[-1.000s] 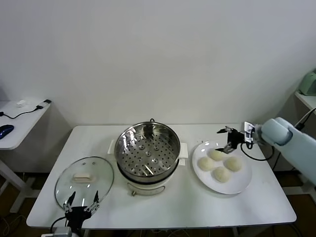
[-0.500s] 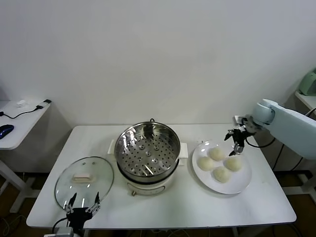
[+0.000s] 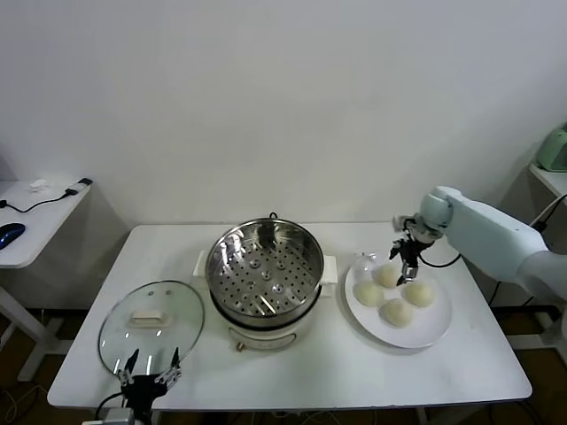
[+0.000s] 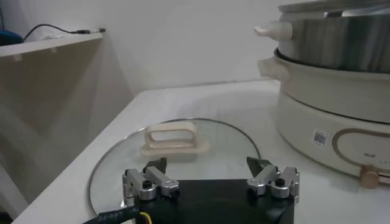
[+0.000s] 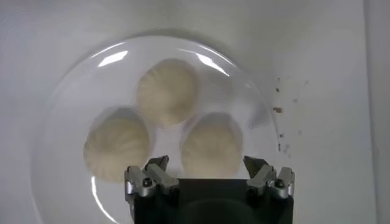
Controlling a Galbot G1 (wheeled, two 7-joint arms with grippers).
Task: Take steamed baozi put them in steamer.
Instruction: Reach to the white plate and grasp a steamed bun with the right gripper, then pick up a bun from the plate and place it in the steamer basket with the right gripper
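Right gripper (image 3: 408, 257) hangs wide open over the plate (image 3: 431, 324), jaws empty, directly above the 4 steamed baozi (image 3: 395, 291) bunched together there. Risk: they sit so close that a finger descending could land on a neighbour and squash or nudge it. Steamer (image 3: 264, 274) stands empty, well apart. Left gripper (image 3: 149, 370) idles open by the glass lid (image 3: 151, 319).

Cream-white baozi (image 3: 396, 295), white plate (image 3: 436, 328), silver hole-dotted steamer (image 3: 264, 268)
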